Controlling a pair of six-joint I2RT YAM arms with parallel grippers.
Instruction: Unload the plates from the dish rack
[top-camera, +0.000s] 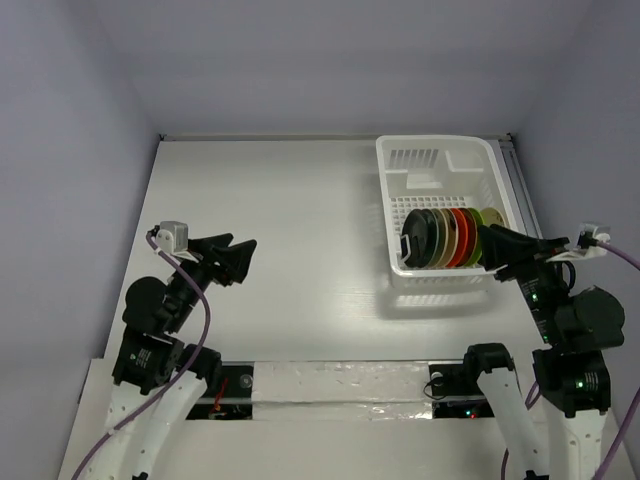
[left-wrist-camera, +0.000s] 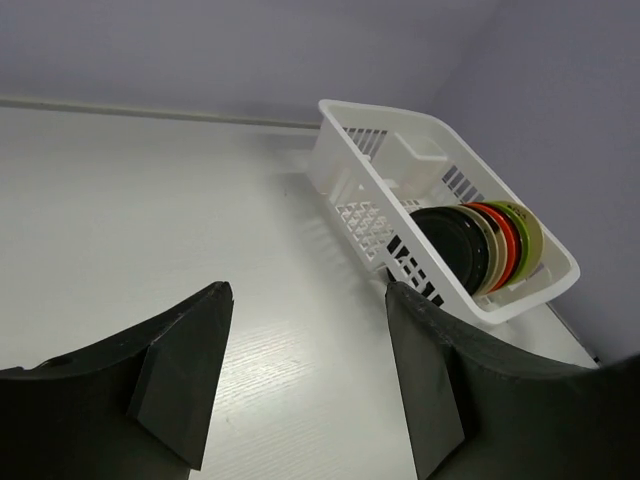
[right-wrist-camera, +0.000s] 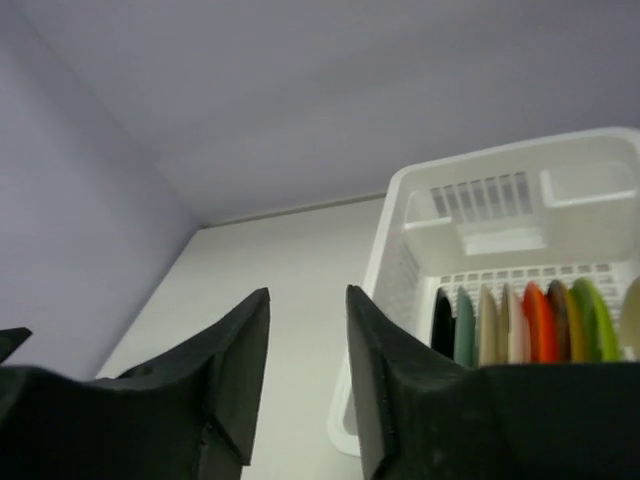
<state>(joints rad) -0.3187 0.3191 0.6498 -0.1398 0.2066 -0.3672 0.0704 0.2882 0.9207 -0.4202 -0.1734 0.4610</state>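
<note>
You have two grippers, and both are empty. Your left gripper (top-camera: 240, 262) hangs over the white table (top-camera: 300, 220), well to the left of everything else, its two fingers spread wide with only bare tabletop between them. Your right gripper (top-camera: 488, 246) sits at the near right corner of the one dish rack (top-camera: 440, 162), its two fingers also apart and closed on nothing.

The rack stands on the far right part of the table. The plates (top-camera: 450, 237) are on edge in a single row across its near half, packed face to face. From the right wrist view you can count black, teal, beige, cream, orange, brown, olive and lime. That makes eight, with perhaps a ninth pale one at the edge of that view, but the overlap keeps the count unsure.
</note>
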